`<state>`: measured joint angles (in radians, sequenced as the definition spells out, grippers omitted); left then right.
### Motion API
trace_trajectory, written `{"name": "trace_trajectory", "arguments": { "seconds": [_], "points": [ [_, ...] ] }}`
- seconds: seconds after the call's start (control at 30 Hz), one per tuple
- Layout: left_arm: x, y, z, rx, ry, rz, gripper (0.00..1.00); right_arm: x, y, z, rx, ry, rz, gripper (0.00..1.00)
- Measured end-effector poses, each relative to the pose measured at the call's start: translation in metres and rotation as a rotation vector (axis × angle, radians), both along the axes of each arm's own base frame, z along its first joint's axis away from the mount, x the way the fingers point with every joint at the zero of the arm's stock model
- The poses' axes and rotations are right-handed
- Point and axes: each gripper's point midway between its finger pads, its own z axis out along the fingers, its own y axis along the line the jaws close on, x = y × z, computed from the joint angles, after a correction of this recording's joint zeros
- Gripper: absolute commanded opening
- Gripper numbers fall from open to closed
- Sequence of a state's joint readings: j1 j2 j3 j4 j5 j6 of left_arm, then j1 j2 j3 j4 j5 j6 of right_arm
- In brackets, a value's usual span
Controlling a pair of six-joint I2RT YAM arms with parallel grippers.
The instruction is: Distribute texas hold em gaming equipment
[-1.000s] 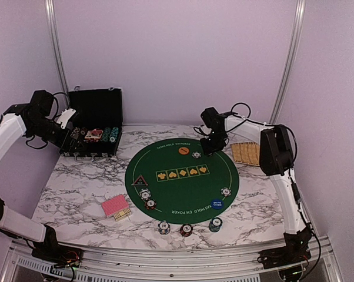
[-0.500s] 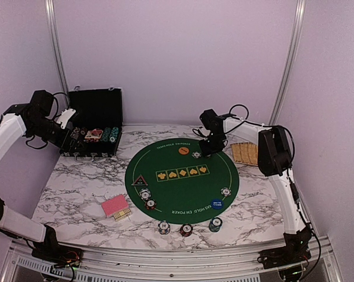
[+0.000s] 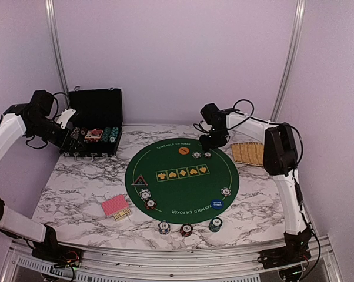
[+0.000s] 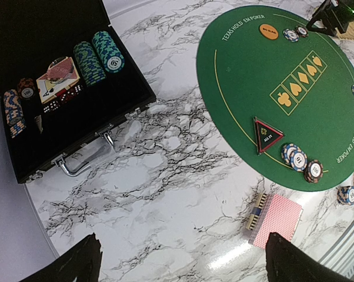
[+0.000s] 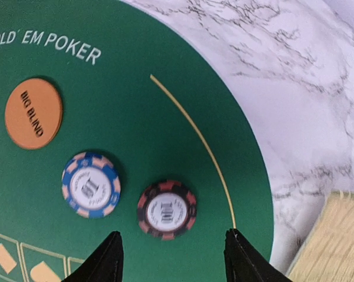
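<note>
right wrist: right gripper [image 5: 173, 245] parted, empty, over black chip [image 5: 166, 210] on mat [image 5: 136, 123] beside blue chip [image 5: 90, 184]; left gripper [image 4: 183, 261] spread, empty.

The left arm [image 3: 3, 138] bends up high and reaches to the far left side. The left gripper [image 4: 186, 264] is spread wide and holds nothing. The right arm [image 3: 281, 154] stretches far out, then turns inward. The right gripper [image 5: 172, 249] points down, fingers apart, holding nothing.

Robot lab booth, lilac walls [image 3: 177, 59], aluminium frame posts [image 3: 289, 59], marble-pattern table [image 3: 83, 179]
</note>
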<state>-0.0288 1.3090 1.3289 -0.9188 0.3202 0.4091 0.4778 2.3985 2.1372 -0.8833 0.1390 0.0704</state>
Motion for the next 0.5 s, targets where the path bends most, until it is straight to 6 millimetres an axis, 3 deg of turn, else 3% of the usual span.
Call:
{"name": "trace_trajectory", "arguments": {
  "seconds": [0.13, 0.3, 0.4, 0.5],
  "points": [
    [0.000, 0.000, 0.000, 0.000, -0.001, 0.000, 0.99, -0.047, 0.016, 0.036, -0.016, -0.026, 0.068, 0.71],
    [-0.001, 0.000, 0.000, 0.000, 0.000, 0.000, 0.99, -0.146, 0.077, 0.079, 0.019, -0.065, 0.272, 0.80],
    [-0.001, 0.000, 0.001, 0.000, 0.000, 0.000, 0.99, -0.215, 0.113, 0.078, 0.035, -0.035, 0.414, 0.83],
    [-0.001, 0.000, 0.001, -0.001, 0.000, 0.000, 0.99, -0.277, 0.134, 0.059, 0.024, 0.037, 0.531, 0.85]
  ]
}}
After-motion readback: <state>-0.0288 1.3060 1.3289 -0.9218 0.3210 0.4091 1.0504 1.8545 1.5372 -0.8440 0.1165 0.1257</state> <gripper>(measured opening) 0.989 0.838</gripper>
